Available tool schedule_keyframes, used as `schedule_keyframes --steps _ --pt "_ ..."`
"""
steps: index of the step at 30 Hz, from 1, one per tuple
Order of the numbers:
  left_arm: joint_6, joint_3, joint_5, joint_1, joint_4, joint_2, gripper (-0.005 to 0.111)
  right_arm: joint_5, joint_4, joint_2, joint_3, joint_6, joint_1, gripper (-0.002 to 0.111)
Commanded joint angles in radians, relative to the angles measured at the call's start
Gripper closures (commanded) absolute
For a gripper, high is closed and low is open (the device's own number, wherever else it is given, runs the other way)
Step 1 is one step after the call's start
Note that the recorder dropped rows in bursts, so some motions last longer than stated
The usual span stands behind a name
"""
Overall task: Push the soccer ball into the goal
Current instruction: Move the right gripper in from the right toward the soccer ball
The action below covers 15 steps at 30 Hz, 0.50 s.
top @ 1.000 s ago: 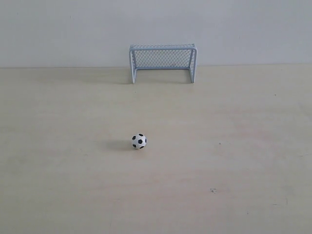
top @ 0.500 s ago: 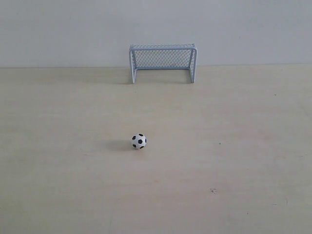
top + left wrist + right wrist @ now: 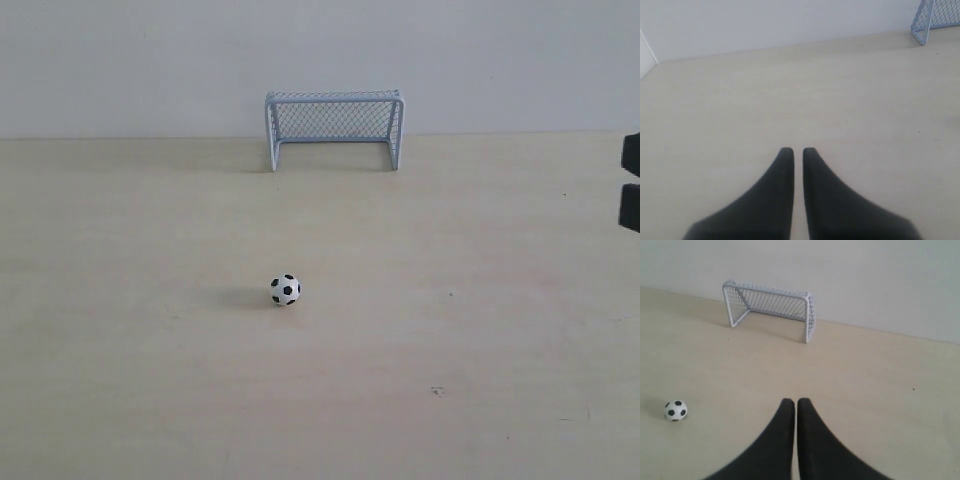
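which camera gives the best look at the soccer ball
The exterior view: the soccer ball sits whole near the middle of the frame, with the goal beyond it. The right wrist view also shows it whole, but off near the picture's edge. The left wrist view does not show it.

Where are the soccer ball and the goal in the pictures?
soccer ball (image 3: 285, 290), exterior view, centre of the ball.
goal (image 3: 270, 135), exterior view, left post of the frame.

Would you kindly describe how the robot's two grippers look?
Both the left gripper and the right gripper have two matte black fingers, broad at the base and curving to narrow, rounded tips. No cables, markings or labels show.
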<state>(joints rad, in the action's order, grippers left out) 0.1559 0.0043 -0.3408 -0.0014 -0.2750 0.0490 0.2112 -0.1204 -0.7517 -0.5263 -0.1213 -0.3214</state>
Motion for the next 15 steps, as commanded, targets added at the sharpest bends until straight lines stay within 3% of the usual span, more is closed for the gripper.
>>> schedule_keyframes --steps 1,15 --pt "0.009 -0.004 0.003 -0.008 0.0 0.006 0.1 0.018 -0.004 -0.08 -0.046 -0.051 -0.031 0.108" --pt "0.009 -0.004 0.003 -0.008 0.0 0.006 0.1 0.204 -0.05 -0.235 -0.213 -0.176 -0.05 0.108"
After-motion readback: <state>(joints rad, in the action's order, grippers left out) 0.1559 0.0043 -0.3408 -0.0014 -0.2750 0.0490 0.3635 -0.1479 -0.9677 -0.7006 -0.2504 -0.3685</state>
